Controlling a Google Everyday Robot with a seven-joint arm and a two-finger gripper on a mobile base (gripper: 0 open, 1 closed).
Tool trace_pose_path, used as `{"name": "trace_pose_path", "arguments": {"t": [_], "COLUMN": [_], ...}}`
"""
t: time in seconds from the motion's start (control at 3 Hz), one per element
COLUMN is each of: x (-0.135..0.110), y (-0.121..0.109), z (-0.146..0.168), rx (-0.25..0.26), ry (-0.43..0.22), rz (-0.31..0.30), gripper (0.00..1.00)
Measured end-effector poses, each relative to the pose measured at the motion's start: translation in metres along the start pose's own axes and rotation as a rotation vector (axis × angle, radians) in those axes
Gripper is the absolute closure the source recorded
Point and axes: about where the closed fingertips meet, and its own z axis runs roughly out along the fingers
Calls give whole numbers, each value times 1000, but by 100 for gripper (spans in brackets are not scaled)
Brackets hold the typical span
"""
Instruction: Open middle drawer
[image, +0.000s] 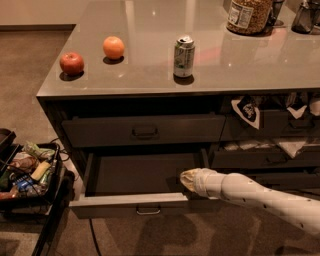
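Cabinetry in dark grey fills the view, under a glossy grey countertop. The middle drawer is pulled well out towards the camera. Its plain grey interior shows nothing inside, and its front panel carries a small rectangular handle at the centre. Directly above it, the top drawer sits closed, with 1 matching pull on its face.

The gripper sits at the right end of the open drawer, over the interior and just behind the front panel. Its pale tip points left. The gripper is closed, but whether it touches the panel or holds anything cannot be told. The white arm runs from it down to the lower right edge of the view.

On the countertop stand 3 items in a loose row: a red apple at the left, an orange just beside it, and a drinks can upright further right. A large jar stands at the far right rear.

Right of the 2 wide drawers, narrower compartments hold snack packets that hang over their edges. A black bin of mixed clutter stands on the floor at the left.
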Motion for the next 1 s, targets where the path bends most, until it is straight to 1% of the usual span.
{"name": "trace_pose_path", "arguments": {"t": [0.33,0.67,1.0], "x": [7,6,13], "y": [-5,-5,-3], "z": [1,1,11], "rx": [31,31,30], "ry": [29,28,-21], "rz": [-2,-2,27], "gripper": [100,100,100]}}
